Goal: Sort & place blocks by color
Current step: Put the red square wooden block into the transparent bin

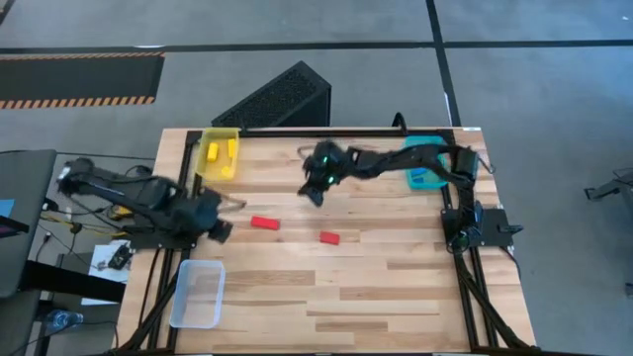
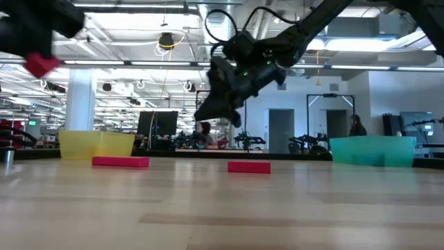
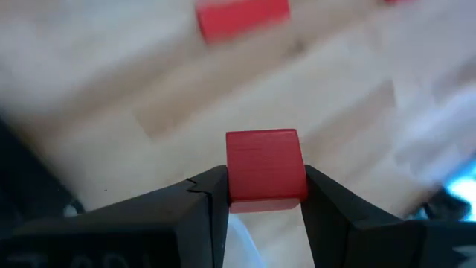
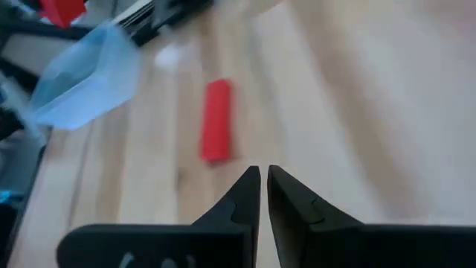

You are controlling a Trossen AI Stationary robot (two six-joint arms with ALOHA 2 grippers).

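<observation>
My left gripper (image 1: 222, 228) is at the table's left, above and just beyond the clear tray (image 1: 198, 293). It is shut on a squarish red block (image 3: 265, 167), which also shows high above the table in the low view (image 2: 43, 64). My right gripper (image 1: 316, 191) hangs over the table's middle, shut and empty (image 4: 262, 186), high above the wood (image 2: 218, 111). An oblong red block (image 1: 264, 222) and a second red block (image 1: 329, 237) lie flat on the table. Yellow blocks (image 1: 220, 155) lie in the yellow tray (image 1: 237, 132). My left gripper pinches the squarish red block by two opposite sides (image 3: 230, 179) between its two fingers. The block's front part juts out past the fingertips (image 3: 212, 186). It is lifted well clear of the table.
The teal tray (image 1: 423, 180) stands at the far right, under my right arm. A black slatted box (image 1: 282, 97) lies beyond the table's far edge. Bare wood lies in the near half of the table.
</observation>
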